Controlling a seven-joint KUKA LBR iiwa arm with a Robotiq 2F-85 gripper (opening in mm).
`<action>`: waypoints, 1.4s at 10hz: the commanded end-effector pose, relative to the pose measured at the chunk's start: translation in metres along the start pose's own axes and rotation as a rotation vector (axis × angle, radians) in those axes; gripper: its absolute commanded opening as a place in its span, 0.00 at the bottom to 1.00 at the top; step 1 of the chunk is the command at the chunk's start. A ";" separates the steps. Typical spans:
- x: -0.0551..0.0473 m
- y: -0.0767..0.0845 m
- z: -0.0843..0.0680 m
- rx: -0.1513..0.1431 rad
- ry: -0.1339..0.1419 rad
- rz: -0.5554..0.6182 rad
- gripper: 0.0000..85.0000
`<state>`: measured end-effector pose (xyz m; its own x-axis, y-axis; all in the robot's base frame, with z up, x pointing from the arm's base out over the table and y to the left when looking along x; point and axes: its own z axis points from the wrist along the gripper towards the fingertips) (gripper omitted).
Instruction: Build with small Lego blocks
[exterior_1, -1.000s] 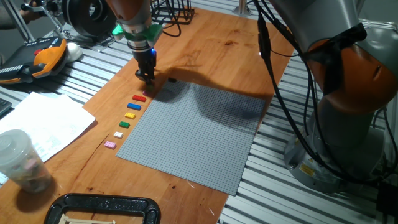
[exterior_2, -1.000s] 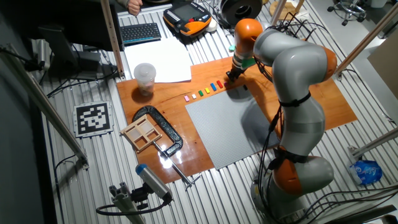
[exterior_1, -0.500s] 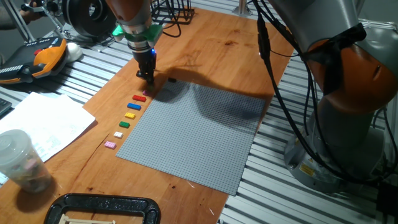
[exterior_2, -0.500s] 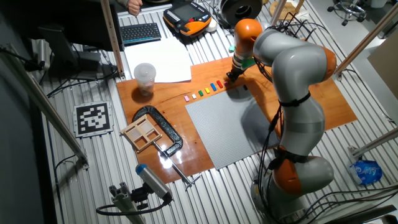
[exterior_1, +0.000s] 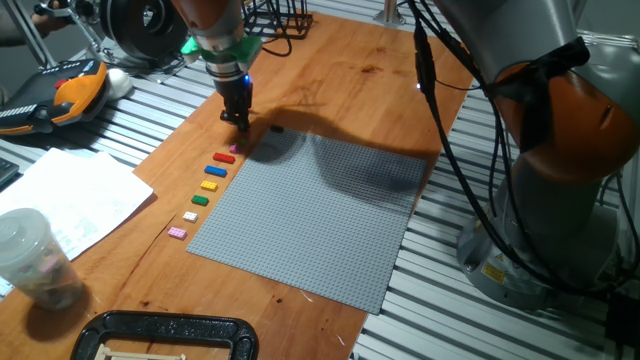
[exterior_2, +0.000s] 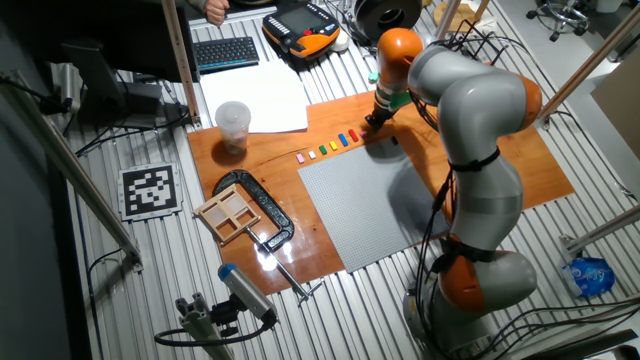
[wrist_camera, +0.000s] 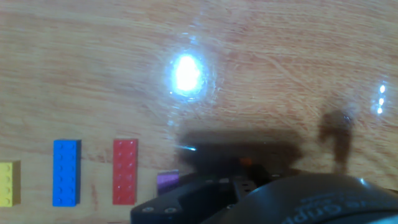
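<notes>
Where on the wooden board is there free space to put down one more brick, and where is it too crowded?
The grey baseplate is bare all over. Bare wood lies beyond its far edge, past the black brick. It is crowded along its left edge: the red brick, blue brick, yellow brick and green brick stand in a tight row, with the claw at the far end.

Wooden tabletop (exterior_1: 340, 60), grey baseplate (exterior_1: 310, 215), row of small Lego blocks (exterior_1: 205, 186) beside it, black clamp (exterior_1: 165, 335)

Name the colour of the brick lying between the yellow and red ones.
Blue, clearest in the hand view.
</notes>
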<state>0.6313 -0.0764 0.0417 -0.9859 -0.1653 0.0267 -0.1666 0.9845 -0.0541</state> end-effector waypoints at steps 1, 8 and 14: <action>0.005 -0.001 -0.004 -0.001 0.000 0.007 0.00; 0.036 -0.010 -0.006 -0.022 -0.013 0.058 0.00; 0.052 -0.014 0.002 -0.032 -0.025 0.099 0.00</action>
<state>0.5824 -0.0986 0.0423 -0.9977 -0.0673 -0.0017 -0.0672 0.9975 -0.0232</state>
